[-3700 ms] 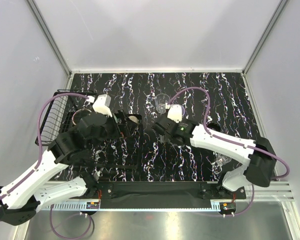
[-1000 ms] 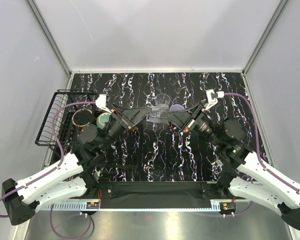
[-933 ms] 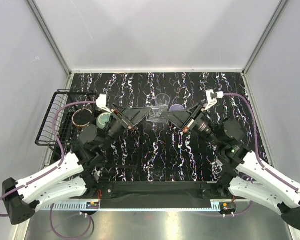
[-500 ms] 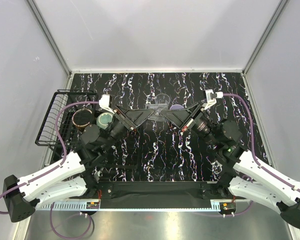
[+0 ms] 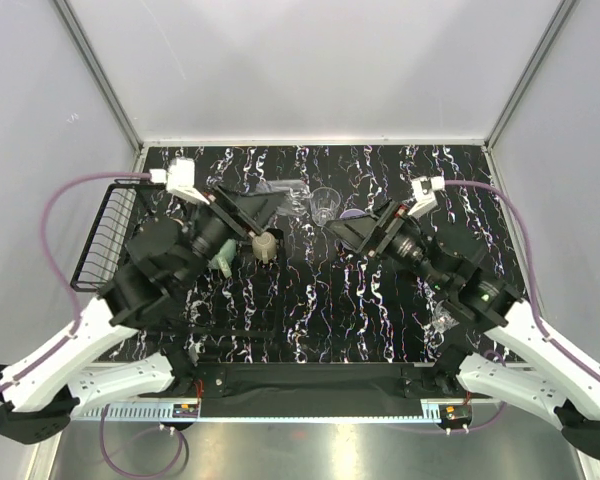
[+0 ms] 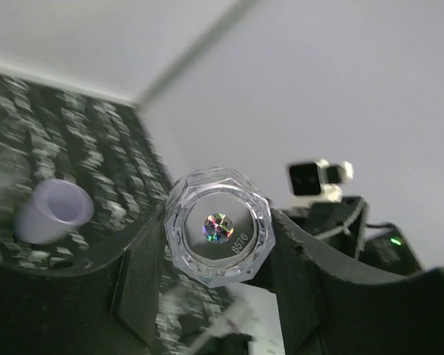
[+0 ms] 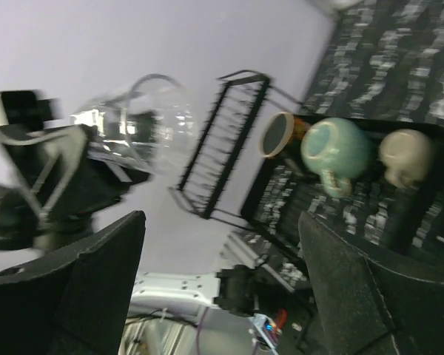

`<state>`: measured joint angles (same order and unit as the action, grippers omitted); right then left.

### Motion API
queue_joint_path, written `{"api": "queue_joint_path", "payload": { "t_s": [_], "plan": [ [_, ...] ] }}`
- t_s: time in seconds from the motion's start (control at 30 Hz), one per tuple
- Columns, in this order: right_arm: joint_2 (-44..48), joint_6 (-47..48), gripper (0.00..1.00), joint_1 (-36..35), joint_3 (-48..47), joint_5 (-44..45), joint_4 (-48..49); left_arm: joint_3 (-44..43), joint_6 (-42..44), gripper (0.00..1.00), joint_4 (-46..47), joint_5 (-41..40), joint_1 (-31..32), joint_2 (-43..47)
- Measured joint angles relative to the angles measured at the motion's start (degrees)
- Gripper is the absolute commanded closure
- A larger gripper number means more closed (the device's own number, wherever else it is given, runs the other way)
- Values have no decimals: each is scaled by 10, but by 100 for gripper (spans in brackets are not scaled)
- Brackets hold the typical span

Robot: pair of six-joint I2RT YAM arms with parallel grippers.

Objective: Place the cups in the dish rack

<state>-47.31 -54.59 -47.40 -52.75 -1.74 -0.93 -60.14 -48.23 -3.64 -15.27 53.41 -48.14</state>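
Transport step: a clear glass (image 6: 220, 231) is pinched between the fingers of the left gripper (image 6: 217, 244) and held aloft above the far middle of the table, well apart from the dish rack (image 5: 95, 235). The left arm is raised with its wrist tilted upward; the right gripper (image 7: 220, 244) is spread wide and empty. A leftward swing and gentle lowering beside the 3 mugs (image 7: 334, 151) on the rack's tray are judged necessary next.

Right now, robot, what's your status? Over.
Left fingers grip a glass, lifted. Right fingers open, empty. Nothing seen blocking the rack.
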Motion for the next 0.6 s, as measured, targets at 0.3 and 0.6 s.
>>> {"api": "queue_joint_path", "payload": {
  "t_s": [0.3, 0.6],
  "plan": [
    [37, 41, 8, 0, -66, 140, -270, -203, 233, 100, -290, -263, -24, -106],
    [33, 61, 8, 0, -72, 160, -342, -183, 329, 100, -393, -343, -234, -96]
  ]
}}
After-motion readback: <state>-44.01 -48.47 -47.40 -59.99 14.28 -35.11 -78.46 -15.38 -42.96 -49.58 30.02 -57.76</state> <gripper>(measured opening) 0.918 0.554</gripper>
